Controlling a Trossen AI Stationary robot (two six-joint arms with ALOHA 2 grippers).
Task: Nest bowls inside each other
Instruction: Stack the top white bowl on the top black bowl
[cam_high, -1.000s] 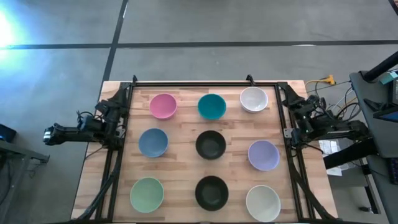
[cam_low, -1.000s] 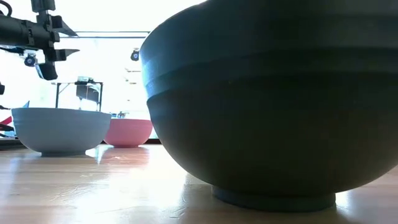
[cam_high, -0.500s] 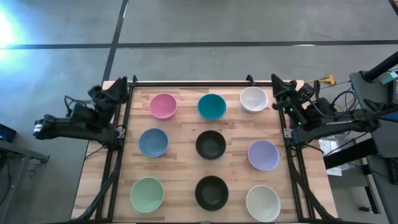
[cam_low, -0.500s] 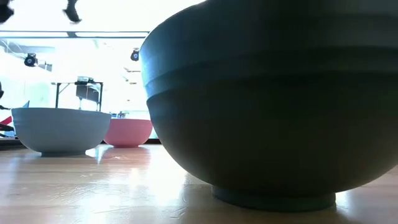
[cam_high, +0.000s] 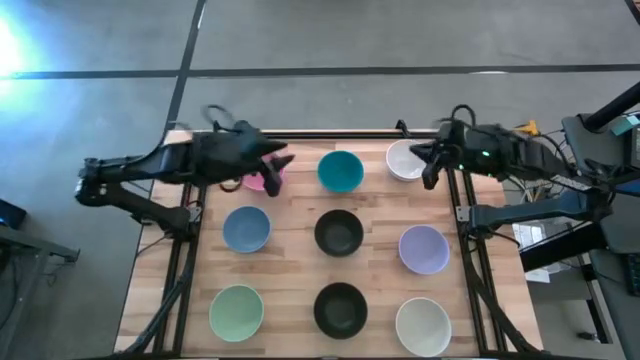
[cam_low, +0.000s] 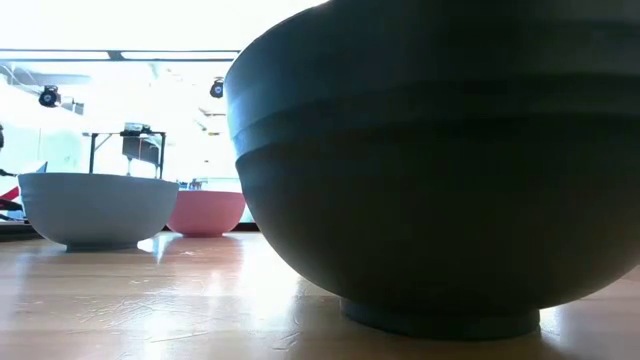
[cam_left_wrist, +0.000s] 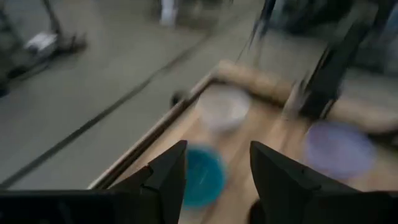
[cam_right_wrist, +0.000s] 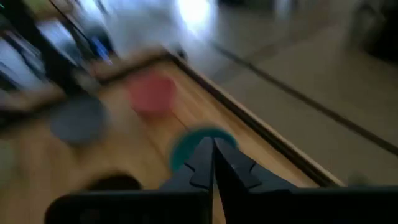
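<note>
The left gripper (cam_high: 275, 168) hangs with fingers apart right over the pink bowl (cam_high: 258, 178); the right gripper (cam_high: 428, 166), fingers pressed together and empty, is beside a white bowl (cam_high: 404, 160); these bowls look hard, smooth, probably breakable; pinch the rim.

Below me the wooden counter (cam_high: 300, 275) is made of pale planks, with a black frame (cam_high: 330, 133) running along its far edge and down both sides. Around it lies grey floor (cam_high: 330, 35) crossed by dark lines (cam_high: 300, 72), with a bright glare (cam_high: 12, 45) at the far left. To the right of the counter I see cables (cam_high: 520, 130) and dark equipment (cam_high: 600, 150), and level across the counter the room behind is bright, with a small stand (cam_low: 140, 150) far off.
</note>
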